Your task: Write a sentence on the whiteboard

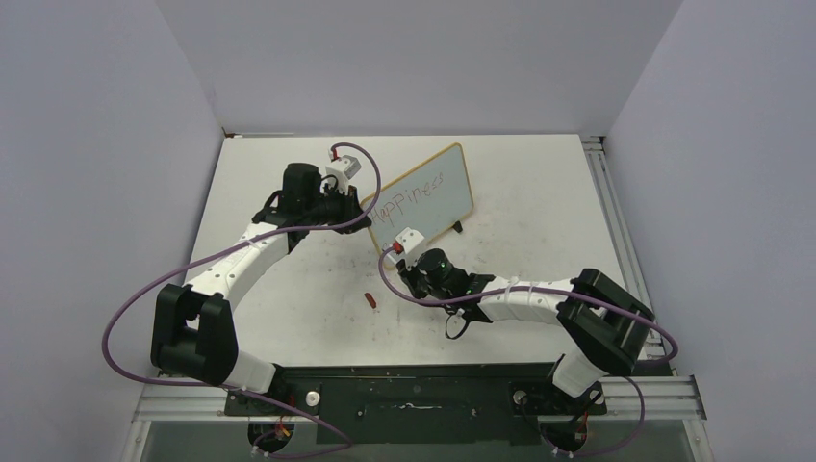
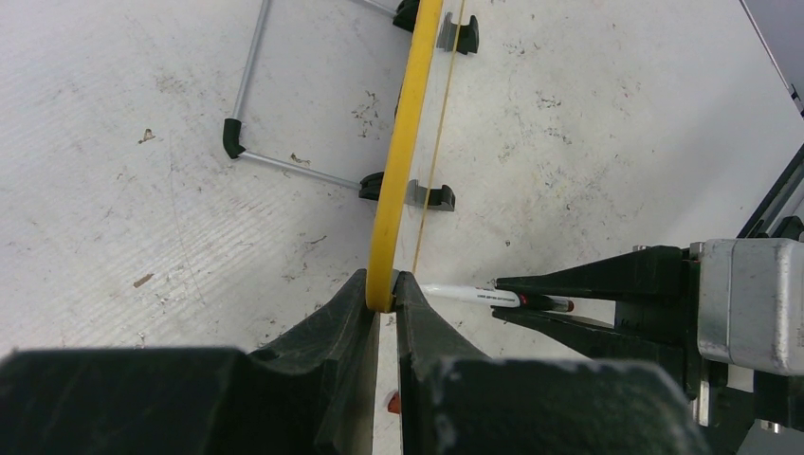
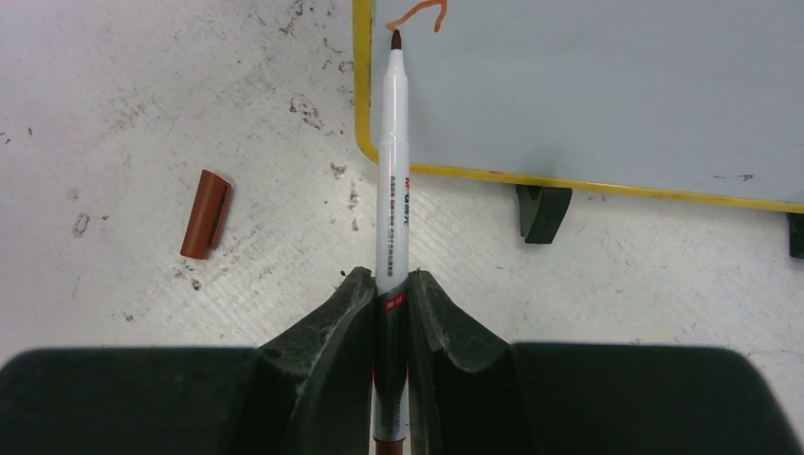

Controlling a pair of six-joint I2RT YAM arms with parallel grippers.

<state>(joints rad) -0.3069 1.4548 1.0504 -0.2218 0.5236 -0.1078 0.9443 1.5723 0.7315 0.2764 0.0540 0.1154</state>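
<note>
The whiteboard stands tilted on the table, with a yellow frame and black feet. A slanted line of red lettering on it reads roughly "Happiness". My left gripper is shut on the board's left frame edge, as the left wrist view shows. My right gripper is shut on a white marker. The marker's red tip is at the board's lower left corner, just below a red stroke. The marker also shows in the left wrist view.
The red marker cap lies on the table left of the marker; it also shows in the top view. The board's wire stand leg rests behind it. The tabletop is scuffed. Walls enclose the table.
</note>
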